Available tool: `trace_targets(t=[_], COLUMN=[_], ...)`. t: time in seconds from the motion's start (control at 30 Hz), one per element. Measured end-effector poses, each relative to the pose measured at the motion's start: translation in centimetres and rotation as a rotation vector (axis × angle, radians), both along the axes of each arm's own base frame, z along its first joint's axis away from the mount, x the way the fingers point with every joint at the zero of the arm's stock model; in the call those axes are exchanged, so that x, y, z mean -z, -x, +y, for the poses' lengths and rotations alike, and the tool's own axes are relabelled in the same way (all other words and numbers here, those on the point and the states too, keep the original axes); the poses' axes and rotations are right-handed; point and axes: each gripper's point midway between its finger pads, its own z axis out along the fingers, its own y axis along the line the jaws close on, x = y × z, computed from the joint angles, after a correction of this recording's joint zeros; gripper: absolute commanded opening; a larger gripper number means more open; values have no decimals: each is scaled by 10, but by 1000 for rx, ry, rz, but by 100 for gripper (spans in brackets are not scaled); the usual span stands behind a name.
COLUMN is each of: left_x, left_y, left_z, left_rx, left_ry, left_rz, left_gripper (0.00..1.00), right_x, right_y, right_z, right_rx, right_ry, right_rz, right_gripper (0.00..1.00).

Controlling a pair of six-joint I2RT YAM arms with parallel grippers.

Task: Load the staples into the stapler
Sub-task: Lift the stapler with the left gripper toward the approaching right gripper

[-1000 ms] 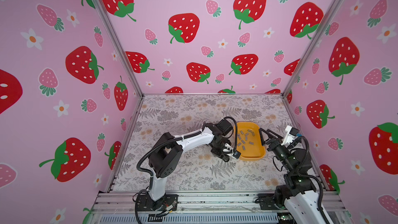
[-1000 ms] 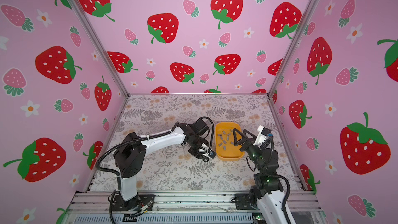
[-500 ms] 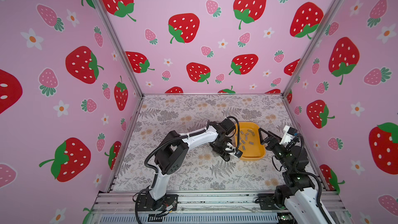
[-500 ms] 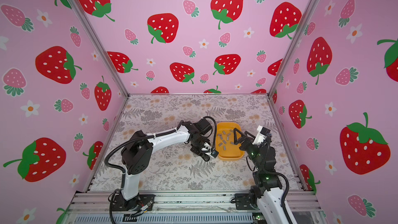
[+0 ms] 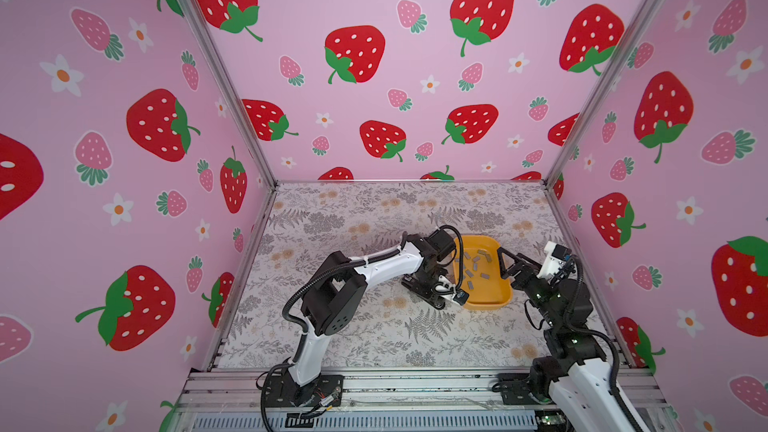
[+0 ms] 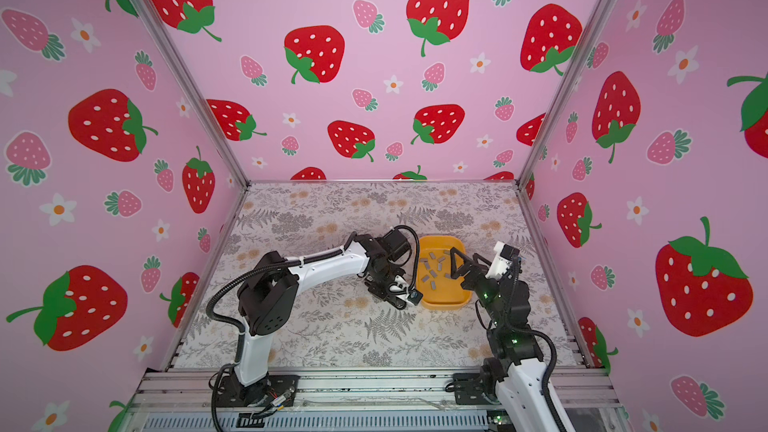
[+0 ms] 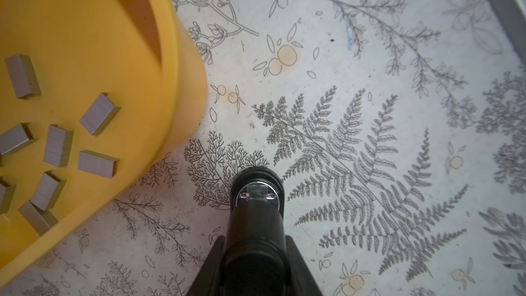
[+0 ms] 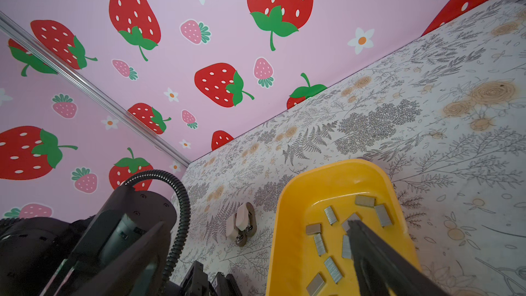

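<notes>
Left gripper (image 7: 253,242) clamps the stapler (image 7: 256,203) beside the tray (image 7: 173,75). Right gripper (image 5: 513,263) hangs wide open and empty over the staples (image 7: 98,113). Pinching one strip likely comes next.

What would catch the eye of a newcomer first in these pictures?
First come the pink walls, printed with big red strawberries, on three sides of the leaf-patterned table. Next is the yellow tray, right of the table's middle in both top views, with small grey staples scattered in it. The open right gripper hangs over the tray, and beside the tray the left gripper is shut on a black stapler.
</notes>
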Motion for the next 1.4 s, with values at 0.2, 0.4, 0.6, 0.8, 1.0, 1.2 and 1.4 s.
trace_targets(t=[0.2, 0.4, 0.6, 0.8, 1.0, 1.2, 1.4], left_x=[-32, -70, -84, -79, -83, -89, -87], left_y=[-11, -13, 17, 21, 25, 23, 20], left_z=[1, 17, 58, 60, 63, 60, 54], left_rx=[-305, -577, -747, -834, -868, -865, -829], left_ry=[37, 151, 311, 390, 475, 496, 481], left_rz=[31, 25, 40, 88, 107, 106, 90], left_gripper=[0, 0, 0, 0, 0, 0, 0], right_x=[-5, -18, -16, 11, 35, 51, 65], right_y=[5, 24, 46, 68, 94, 84, 72], right_z=[14, 31, 59, 105, 146, 155, 155], right_rx=[-94, -188, -294, -433, -531, -491, -430], right_ry=[62, 62, 54, 83, 140, 151, 162], right_rz=[-56, -124, -115, -11, 43, 80, 108], right_gripper=[99, 92, 87, 80, 72, 61, 59])
